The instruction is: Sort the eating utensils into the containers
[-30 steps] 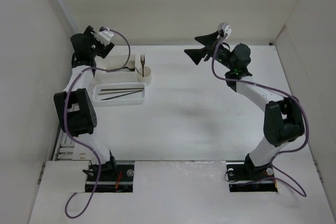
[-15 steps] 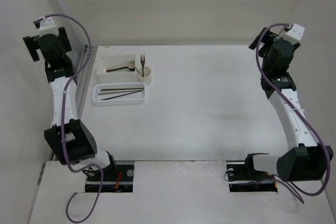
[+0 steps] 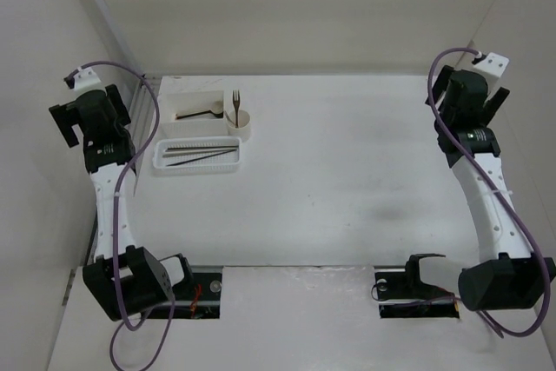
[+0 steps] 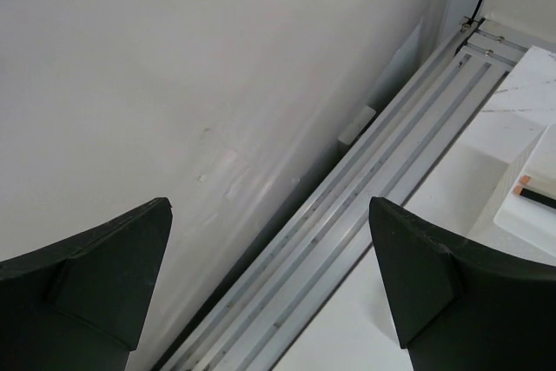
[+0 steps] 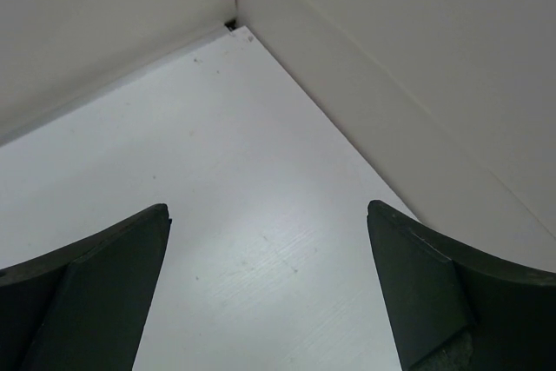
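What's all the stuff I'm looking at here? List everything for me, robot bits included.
table: one, white, walls around it
rectangular box: one, white, far left of the table
spoon: at least one, dark, lying in the box
round cup: one, cream, by the box's right end
fork: one, brown, standing tines-up in the cup
slotted tray: one, white, just nearer than the box
chopsticks: several, dark, lying lengthwise in the tray
metal rail: grey, along the table's left edge
left gripper: black, open, empty, up by the left wall
right gripper: black, open, empty, over the far right corner
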### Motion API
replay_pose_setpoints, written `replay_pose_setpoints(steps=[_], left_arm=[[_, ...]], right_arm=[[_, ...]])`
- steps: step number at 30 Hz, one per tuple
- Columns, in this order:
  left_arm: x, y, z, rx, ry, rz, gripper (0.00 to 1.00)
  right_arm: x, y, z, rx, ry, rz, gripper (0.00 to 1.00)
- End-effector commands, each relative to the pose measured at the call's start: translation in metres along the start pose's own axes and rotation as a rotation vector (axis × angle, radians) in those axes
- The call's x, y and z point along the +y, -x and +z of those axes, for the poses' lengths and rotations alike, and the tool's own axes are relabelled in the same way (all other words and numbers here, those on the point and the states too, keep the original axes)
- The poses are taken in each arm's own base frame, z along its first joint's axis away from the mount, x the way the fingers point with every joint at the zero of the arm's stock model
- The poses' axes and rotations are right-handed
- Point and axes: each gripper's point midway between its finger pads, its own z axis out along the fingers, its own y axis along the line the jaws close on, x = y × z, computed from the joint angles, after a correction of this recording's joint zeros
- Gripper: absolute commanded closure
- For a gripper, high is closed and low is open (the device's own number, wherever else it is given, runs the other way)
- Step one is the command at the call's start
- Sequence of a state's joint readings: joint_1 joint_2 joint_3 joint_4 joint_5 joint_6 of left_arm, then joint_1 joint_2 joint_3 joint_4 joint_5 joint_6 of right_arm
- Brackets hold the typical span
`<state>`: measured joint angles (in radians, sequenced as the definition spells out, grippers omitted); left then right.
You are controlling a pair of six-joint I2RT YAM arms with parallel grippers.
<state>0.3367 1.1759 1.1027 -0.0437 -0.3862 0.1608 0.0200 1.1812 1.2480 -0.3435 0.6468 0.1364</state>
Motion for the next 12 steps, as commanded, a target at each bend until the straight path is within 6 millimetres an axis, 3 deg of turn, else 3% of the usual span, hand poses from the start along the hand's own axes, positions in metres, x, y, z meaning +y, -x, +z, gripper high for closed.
replay_pose_setpoints(steps=[1,12], left_arm=[[0.007,-0.004,-0.014,0.009,0.030,-0.074,0.04],[0.009,-0.004,-0.042,-0.003,-0.007,-0.137,0.02]], right_arm=[[-0.004,0.005,-0.010,0.035,-0.001,-0.008,0.00],[0.010,0.009,-0.021,0.013,0.103,0.056,0.00]])
